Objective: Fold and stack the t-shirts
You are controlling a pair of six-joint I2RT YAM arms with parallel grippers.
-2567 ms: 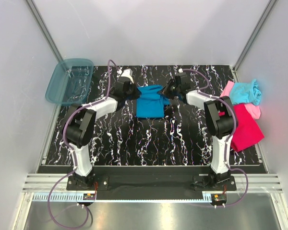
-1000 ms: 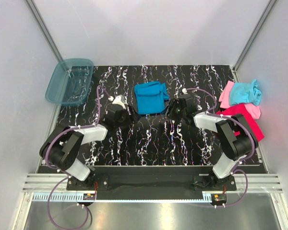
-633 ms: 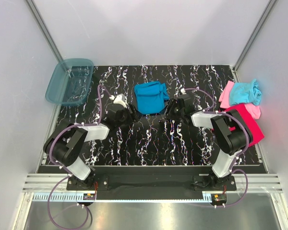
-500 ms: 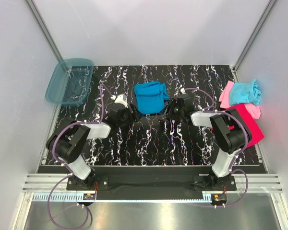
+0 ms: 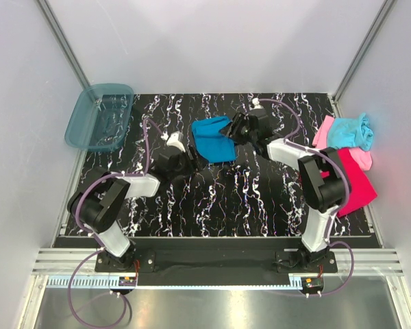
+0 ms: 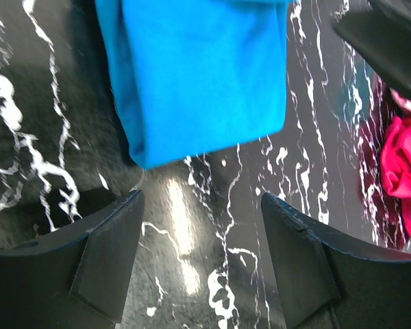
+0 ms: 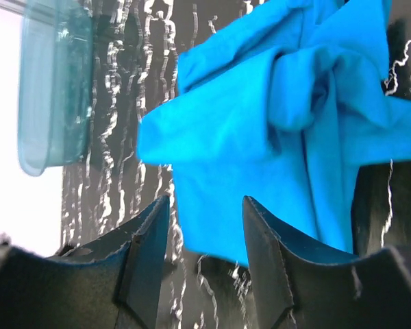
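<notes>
Now, t-shirts: you have four: one blue t-shirt (image 5: pixel 214 142), one magenta t-shirt (image 5: pixel 353 186), one pink t-shirt (image 5: pixel 324 133), one aqua t-shirt (image 5: pixel 349 130).
Blue t-shirt, place: roughly folded and rumpled, on the far middle of the table (image 5: pixel 212 199), between your two grippers.
Other three, place: one heap at the table's right edge, aqua on top of pink, magenta nearest the arm bases; well apart from the blue one.
Grippers: two.
Left gripper (image 6: pixel 202 253): fingers wide, only bare table between them, just short of the blue shirt's near edge.
Right gripper (image 7: pixel 205 257): fingers apart, narrower than your left; the blue cloth's edge shows through the gap, at the shirt's right side. You cannot tell whether they touch it.
Bins: one bin (image 5: pixel 99 116), translucent teal, at the far left corner, overhanging the table's edge.
Hidden: the pink shirt lies mostly under the aqua and magenta ones; your right arm covers part of the magenta one.
Cut off: the left wrist view loses the blue shirt's far part; the right wrist view shows only part of the bin.
Hard to make out: the blue shirt's sleeves and collar, lost in bunched folds.
</notes>
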